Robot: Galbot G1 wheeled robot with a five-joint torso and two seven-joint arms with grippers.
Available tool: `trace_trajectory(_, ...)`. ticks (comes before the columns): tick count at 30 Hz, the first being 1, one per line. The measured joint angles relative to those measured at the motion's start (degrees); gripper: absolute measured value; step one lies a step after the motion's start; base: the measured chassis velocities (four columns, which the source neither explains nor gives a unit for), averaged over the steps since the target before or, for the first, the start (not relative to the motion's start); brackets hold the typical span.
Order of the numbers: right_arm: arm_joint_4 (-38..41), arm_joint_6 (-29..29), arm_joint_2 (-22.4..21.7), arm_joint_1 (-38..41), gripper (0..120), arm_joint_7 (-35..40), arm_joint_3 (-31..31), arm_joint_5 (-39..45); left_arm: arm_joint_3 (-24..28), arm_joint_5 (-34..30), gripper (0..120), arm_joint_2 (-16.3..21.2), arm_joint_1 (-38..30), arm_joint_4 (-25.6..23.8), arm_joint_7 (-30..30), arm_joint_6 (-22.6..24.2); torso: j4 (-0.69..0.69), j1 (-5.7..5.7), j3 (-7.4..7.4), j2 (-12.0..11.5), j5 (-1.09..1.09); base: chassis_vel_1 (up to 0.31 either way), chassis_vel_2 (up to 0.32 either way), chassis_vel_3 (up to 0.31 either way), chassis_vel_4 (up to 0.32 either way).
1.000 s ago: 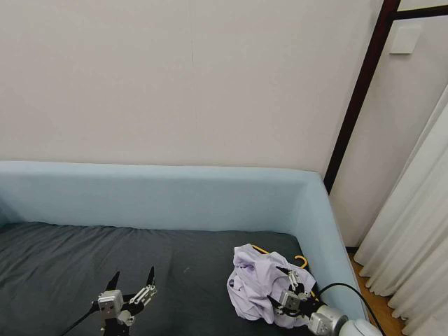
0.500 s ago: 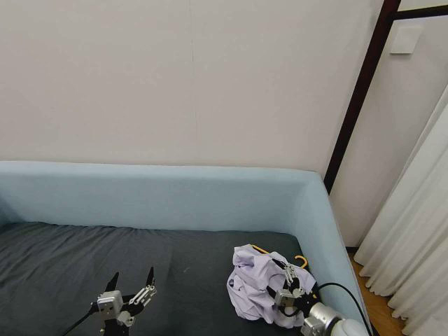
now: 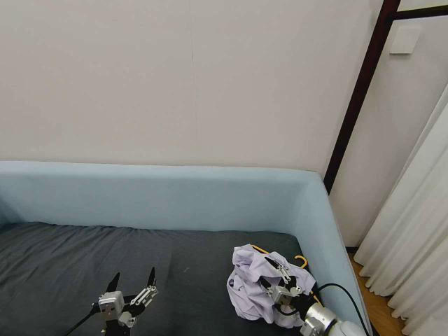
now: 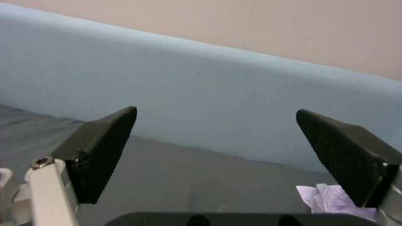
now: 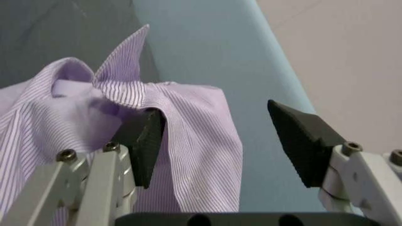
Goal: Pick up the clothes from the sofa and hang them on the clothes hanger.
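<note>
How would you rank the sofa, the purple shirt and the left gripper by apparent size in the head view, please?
1. sofa
2. purple shirt
3. left gripper, which may be nearer the camera, so this last gap is unsure.

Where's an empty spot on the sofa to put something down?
The dark seat is bare from the left end effector out to the left, along the blue backrest, and in the gap between that end effector and the purple shirt. The right corner by the armrest is crowded: shirt, yellow hanger, right end effector.
</note>
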Motion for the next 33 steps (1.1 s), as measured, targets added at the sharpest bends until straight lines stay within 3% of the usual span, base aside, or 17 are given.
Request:
trace_trajectory(8, -1.1, 1.9, 0.3, 0.3, 66, -3.5, 0.4, -1.7, 0.0, 0.7, 100, -0.5, 0.4, -0.2, 0.0, -0.4, 0.0, 0.0, 0.0, 0.0, 0.0, 0.0, 0.0, 0.0, 0.0)
trace_trajectory(15, -1.1, 3.0, 0.8, 0.6, 57, -4.9, 0.6, -2.2, 0.0, 0.8, 100, -0.7, 0.4, -0.3, 0.0, -0.5, 0.0, 0.0, 0.0, 0.0, 0.0, 0.0, 0.0, 0.0, 0.0)
trace_trajectory(17, -1.1, 4.0, 1.0, 1.1, 42, -5.5, 0.7, -2.1, -0.1, 0.9, 100, -0.8, 0.5, -0.3, 0.0, -0.5, 0.0, 0.0, 0.0, 0.0, 0.0, 0.0, 0.0, 0.0, 0.0)
trace_trajectory(21, -1.2, 5.0, 1.1, 1.7, 30, -6.5, 0.7, 0.1, -0.1, 1.0, 100, -0.9, 0.4, -0.1, 0.0, -0.5, 0.0, 0.0, 0.0, 0.0, 0.0, 0.0, 0.0, 0.0, 0.0)
trace_trajectory(25, -1.3, 5.1, 0.9, 2.5, 11, -9.0, 0.7, 5.5, 0.1, 1.0, 100, -1.0, 0.1, 0.5, 0.0, -0.5, 0.0, 0.0, 0.0, 0.0, 0.0, 0.0, 0.0, 0.0, 0.0)
trace_trajectory(29, -1.1, 5.0, 0.2, 3.2, 0, -12.0, 0.3, 13.1, 0.2, 1.0, 100, -1.0, -0.3, 1.0, 0.1, -0.5, 0.0, 0.0, 0.0, 0.0, 0.0, 0.0, 0.0, 0.0, 0.0)
trace_trajectory(33, -0.4, 3.9, -0.5, 4.1, 0, -16.0, -0.2, 21.5, 0.4, 1.0, 100, -1.0, -0.7, 1.5, 0.1, -0.4, 0.0, 0.0, 0.0, 0.0, 0.0, 0.0, 0.0, 0.0, 0.0)
